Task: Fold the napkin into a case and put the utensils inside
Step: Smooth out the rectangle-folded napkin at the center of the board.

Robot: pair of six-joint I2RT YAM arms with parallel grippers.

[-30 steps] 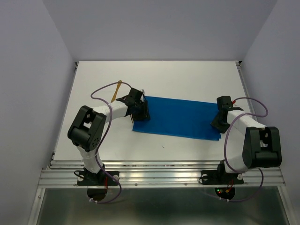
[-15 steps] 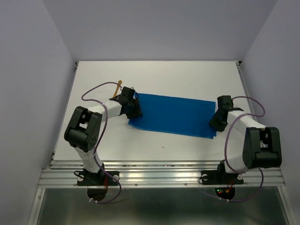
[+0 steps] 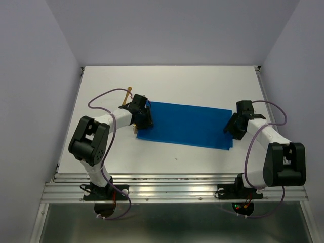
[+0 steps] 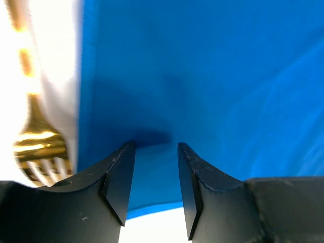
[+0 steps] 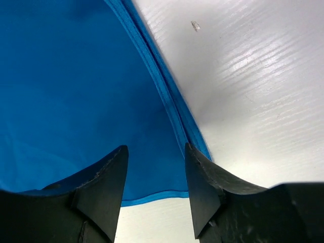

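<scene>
The bright blue napkin lies flat as a long strip across the table's middle, and its right edge shows two layers. Whether it forms a case I cannot tell. My left gripper is part open at the strip's left end, the napkin's edge between its fingers. My right gripper stands open over the near right corner, empty. The golden utensils lie by the left end: a handle behind the left gripper, and a fork whose tines peek out by the near left corner.
The white table is walled left, back and right. A metal rail runs along the near edge by the arm bases. Purple cables loop off both wrists.
The napkin has slid left and slightly back with both grippers. Fork tines now show at its near left corner. The right gripper's jaws have widened.
</scene>
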